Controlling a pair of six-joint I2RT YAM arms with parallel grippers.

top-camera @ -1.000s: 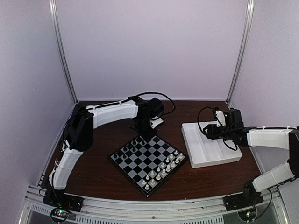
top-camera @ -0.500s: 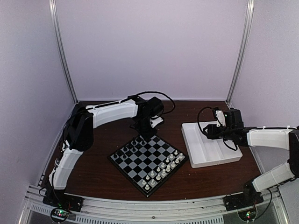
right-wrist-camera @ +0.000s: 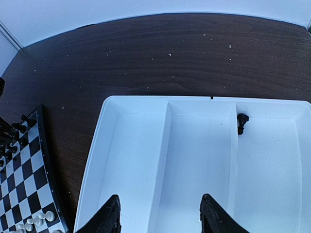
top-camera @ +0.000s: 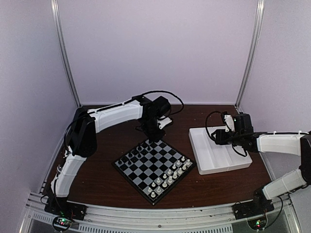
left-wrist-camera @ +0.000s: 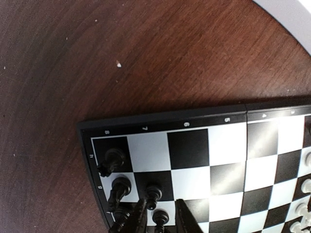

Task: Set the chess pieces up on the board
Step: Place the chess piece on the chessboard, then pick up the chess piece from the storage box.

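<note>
Dark wood table (top-camera: 104, 187), pale lilac walls, metal corner posts.
The left gripper (left-wrist-camera: 161, 204), its fingers narrowly parted with a black pawn seen between them, hangs over the 12 o'clock corner of the board (top-camera: 146, 170), where the chess pieces (left-wrist-camera: 116, 172) stand. Its arm arches in from 8 o'clock. The right gripper (right-wrist-camera: 160, 197), wide and empty, hovers over the white tray (right-wrist-camera: 165, 145) at the board's 3 o'clock. A lone black chessman (right-wrist-camera: 242, 122) rests against a divider in the tray.

Left arm (top-camera: 114, 115), right arm (top-camera: 279, 143): white shells, black joints, looping black cables. Right end effector (right-wrist-camera: 159, 216) black.
</note>
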